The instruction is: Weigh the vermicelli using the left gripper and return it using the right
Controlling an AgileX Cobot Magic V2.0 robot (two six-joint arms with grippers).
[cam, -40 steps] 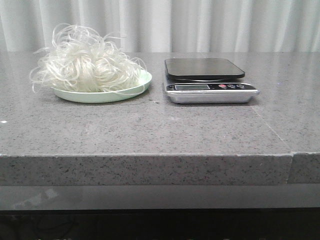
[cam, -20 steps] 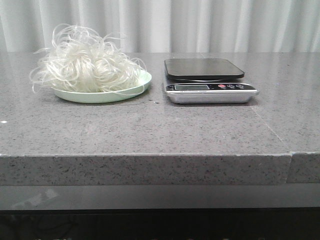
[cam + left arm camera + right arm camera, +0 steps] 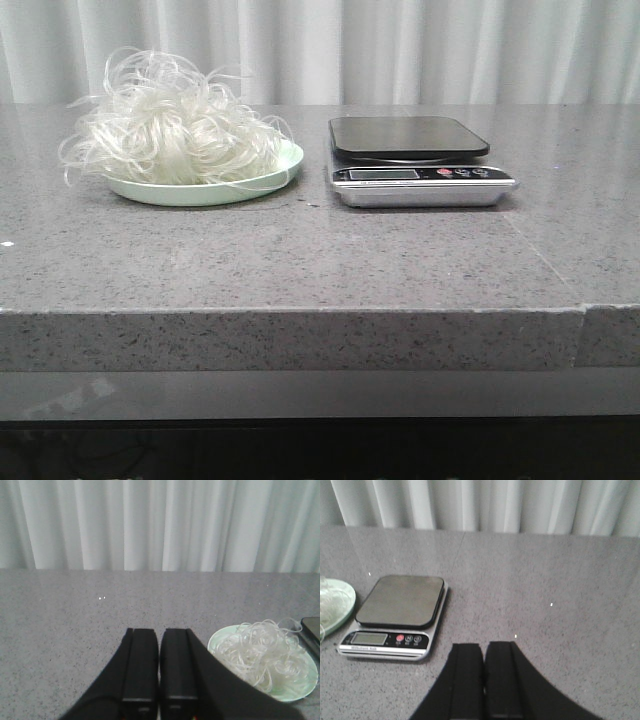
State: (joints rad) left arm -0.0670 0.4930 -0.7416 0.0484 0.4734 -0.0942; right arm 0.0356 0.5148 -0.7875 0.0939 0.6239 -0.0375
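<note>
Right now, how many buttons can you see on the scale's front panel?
3, in a row right of the display: a red one nearest it, then two dark ones. Their labels are too small to read.

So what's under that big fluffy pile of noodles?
A pale green plate sits under the vermicelli, on the grey table. Only the plate's rim shows; noodles cover its middle.
</note>
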